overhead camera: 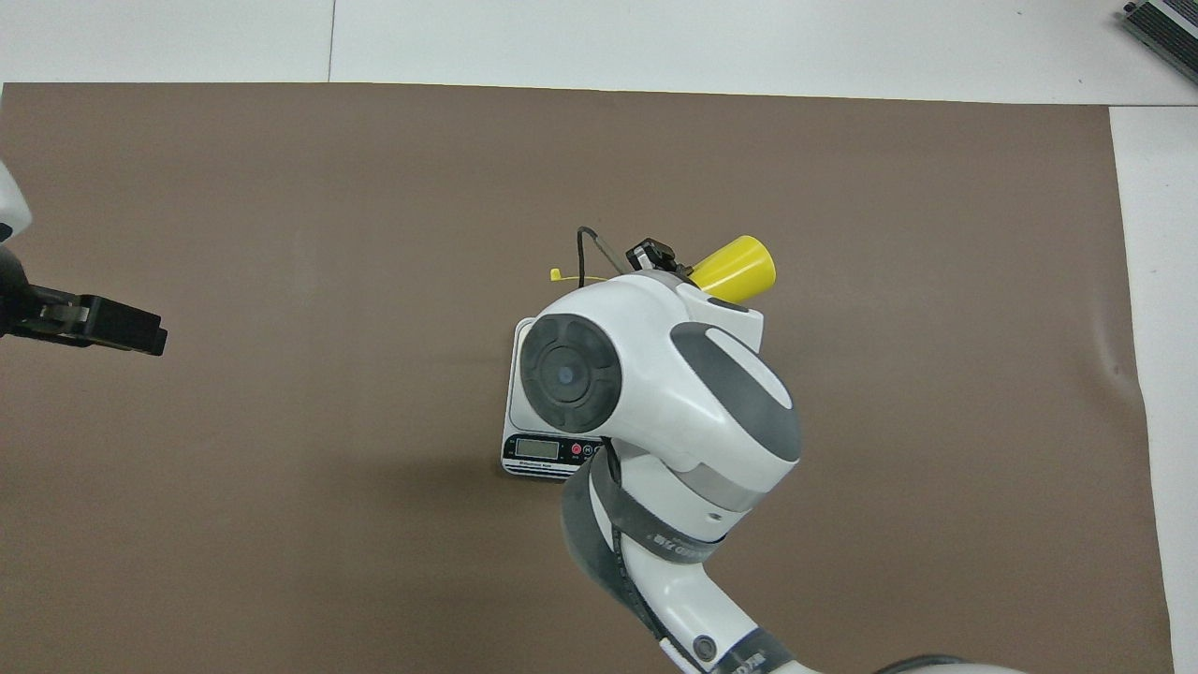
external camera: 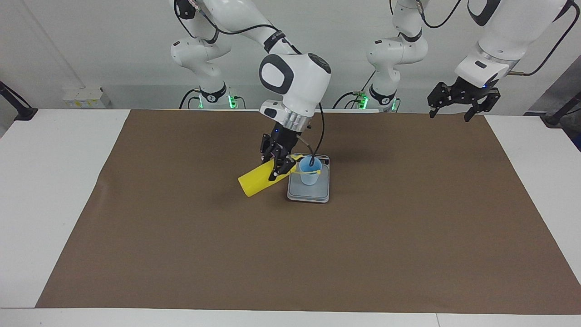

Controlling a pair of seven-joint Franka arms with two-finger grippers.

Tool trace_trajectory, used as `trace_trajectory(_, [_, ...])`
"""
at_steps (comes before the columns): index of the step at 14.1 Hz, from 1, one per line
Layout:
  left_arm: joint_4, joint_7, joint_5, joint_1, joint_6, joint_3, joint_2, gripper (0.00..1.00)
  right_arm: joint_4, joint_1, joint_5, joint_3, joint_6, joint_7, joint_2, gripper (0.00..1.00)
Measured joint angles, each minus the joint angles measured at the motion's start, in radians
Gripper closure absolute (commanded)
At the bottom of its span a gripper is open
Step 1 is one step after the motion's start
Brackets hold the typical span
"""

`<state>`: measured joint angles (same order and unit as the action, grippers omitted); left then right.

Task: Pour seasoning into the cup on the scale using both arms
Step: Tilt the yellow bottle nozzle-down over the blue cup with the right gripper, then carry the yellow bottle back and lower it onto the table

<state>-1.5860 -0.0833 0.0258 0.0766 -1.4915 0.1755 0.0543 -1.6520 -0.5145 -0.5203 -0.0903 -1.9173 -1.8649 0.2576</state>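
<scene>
The yellow seasoning bottle (external camera: 254,181) hangs tilted in the air, with my right gripper (external camera: 276,169) shut on its upper part. Its nozzle end points at the rim of the light blue cup (external camera: 310,175). The cup stands upright on the silver-grey scale (external camera: 308,194). The bottle's thin yellow tether hangs in the air, clear of the cup. In the overhead view the right arm covers the cup; only the bottle's base (overhead camera: 737,267) and the scale's display end (overhead camera: 538,451) show. My left gripper (external camera: 456,103) waits open, raised over the mat's edge at the left arm's end.
A brown mat (external camera: 181,250) covers most of the white table (external camera: 45,181). The scale sits near the mat's middle. The left gripper (overhead camera: 103,323) shows at the side of the overhead view.
</scene>
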Motion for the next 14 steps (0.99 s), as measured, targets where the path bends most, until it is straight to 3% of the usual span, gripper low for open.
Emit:
trace_trajectory(8, [0.008,-0.022,-0.014,0.008,-0.025,-0.001,0.0,0.0,-0.083,0.174,0.446,0.002,0.033,0.172,-0.09,1.0])
trace_trajectory(14, [0.008,-0.022,-0.014,0.008,-0.025,-0.001,0.001,0.0,-0.236,0.427,0.762,0.006,0.056,0.483,-0.143,1.0])
